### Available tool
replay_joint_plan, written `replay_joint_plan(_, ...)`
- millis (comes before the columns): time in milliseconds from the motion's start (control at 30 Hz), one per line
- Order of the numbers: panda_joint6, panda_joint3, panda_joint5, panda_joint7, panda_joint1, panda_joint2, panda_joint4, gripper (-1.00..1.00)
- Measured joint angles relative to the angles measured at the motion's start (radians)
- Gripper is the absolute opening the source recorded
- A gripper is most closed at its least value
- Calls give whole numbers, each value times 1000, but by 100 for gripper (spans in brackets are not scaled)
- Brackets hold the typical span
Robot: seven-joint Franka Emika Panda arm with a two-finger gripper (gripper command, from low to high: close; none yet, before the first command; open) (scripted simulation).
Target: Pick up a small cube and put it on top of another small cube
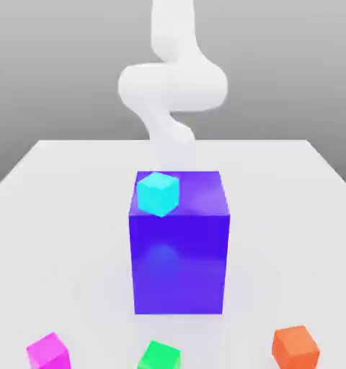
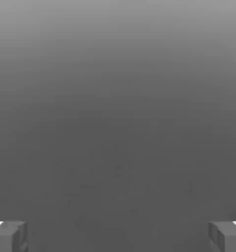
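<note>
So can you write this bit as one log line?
gripper: open, empty | magenta cube: on table | green cube: bare | stacking: not started

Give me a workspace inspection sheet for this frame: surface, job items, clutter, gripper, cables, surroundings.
Surface: white table, flat.
Job's things: magenta cube and green cube lie apart on the table near the front edge, unstacked.
Clutter: big blue block at centre, cyan cube on its top; orange cube at the exterior view's right front.
Grippers: gripper open, nothing between the fingers.
Cables: nothing seen.
Surroundings: plain grey backdrop; white arm behind the block.
</note>
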Motion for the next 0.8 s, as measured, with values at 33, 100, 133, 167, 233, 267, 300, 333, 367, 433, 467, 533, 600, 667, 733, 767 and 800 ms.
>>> replay_joint_plan(33, 7, -29, 15, -44, 20, 39, 1, 0)
replay_joint_plan(100, 21, -83, 47, -128, 57, 112, 3, 0)
replay_joint_plan(133, 28, -110, 63, -171, 75, 148, 5, 0)
replay_joint_plan(167, 35, -135, 81, -214, 90, 184, 6, 0)
replay_joint_plan(233, 47, -183, 119, -301, 119, 256, 8, 0)
replay_joint_plan(267, 54, -206, 140, -346, 132, 292, 9, 0)
replay_joint_plan(300, 60, -228, 160, -391, 145, 328, 10, 0)
replay_joint_plan(333, 66, -249, 182, -437, 155, 365, 12, 0)
replay_joint_plan(367, 72, -267, 205, -484, 164, 402, 13, 0)
replay_joint_plan(433, 83, -299, 250, -576, 176, 476, 16, 0)
replay_joint_plan(467, 89, -314, 272, -622, 181, 513, 17, 0)
replay_joint_plan(533, 100, -335, 315, -713, 183, 587, 20, 0)
replay_joint_plan(600, 112, -347, 353, -801, 175, 660, 23, 0)
replay_joint_plan(667, 126, -350, 384, -884, 158, 730, 25, 0)
replay_joint_plan(733, 143, -351, 406, -960, 142, 797, 26, 0)
replay_joint_plan(767, 153, -350, 413, -996, 133, 829, 26, 0)
replay_joint_plan(800, 163, -351, 417, -1029, 126, 861, 26, 0)
